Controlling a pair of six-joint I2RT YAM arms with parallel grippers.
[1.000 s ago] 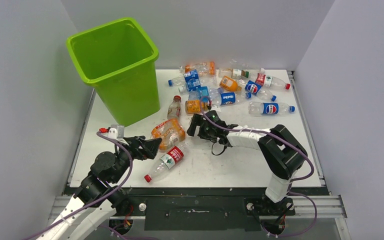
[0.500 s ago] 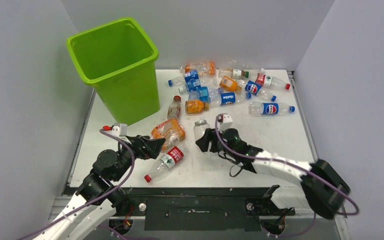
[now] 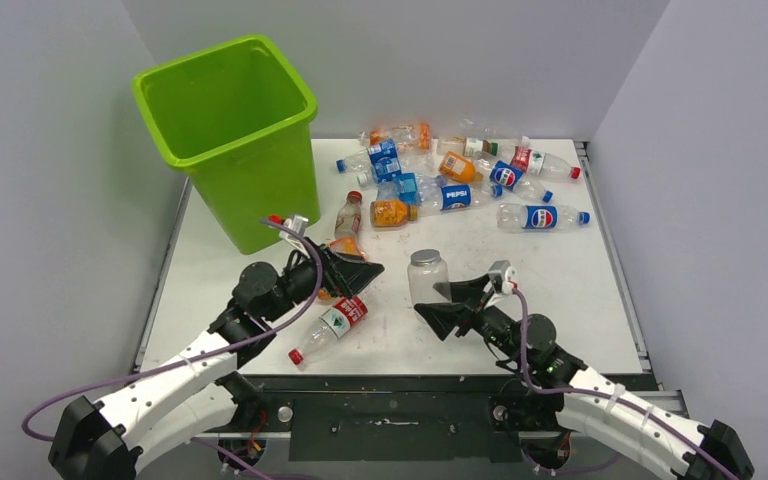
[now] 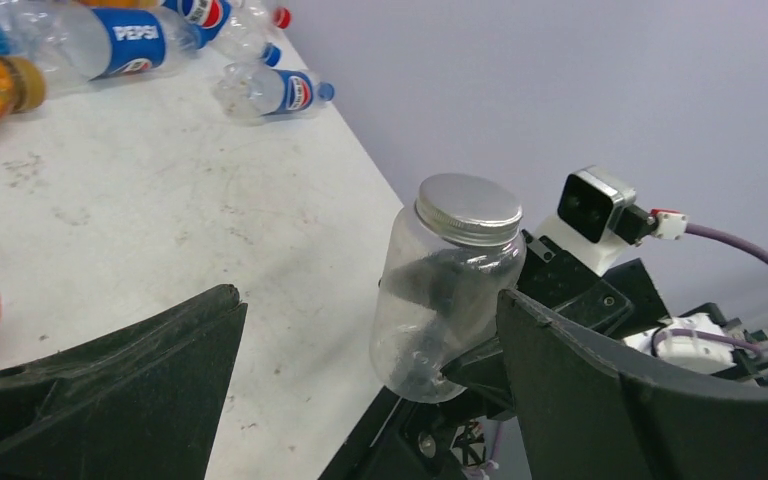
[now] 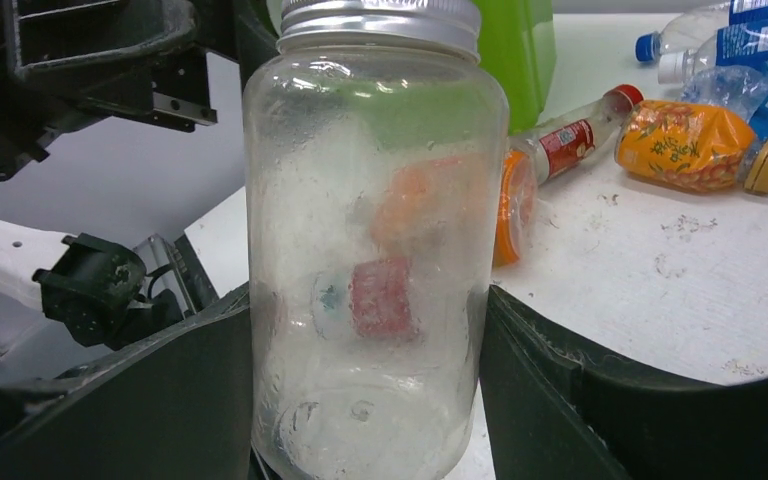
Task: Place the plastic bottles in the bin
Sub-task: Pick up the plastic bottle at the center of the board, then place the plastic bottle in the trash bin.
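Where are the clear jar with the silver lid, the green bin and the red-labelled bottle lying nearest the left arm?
clear jar (image 5: 375, 250): right wrist view, middle of its body.
green bin (image 3: 260, 195): top external view, front wall.
red-labelled bottle (image 3: 345, 314): top external view, its label.

- Jar (image 3: 427, 277): clear, unlabelled, silver screw lid, upright over the table's front middle.
- Table (image 3: 580, 280): white top, scuffed, with dark smudges.
- Walls (image 3: 720, 150): plain grey, on three sides.
- Rail (image 3: 390, 412): black, along the near edge.
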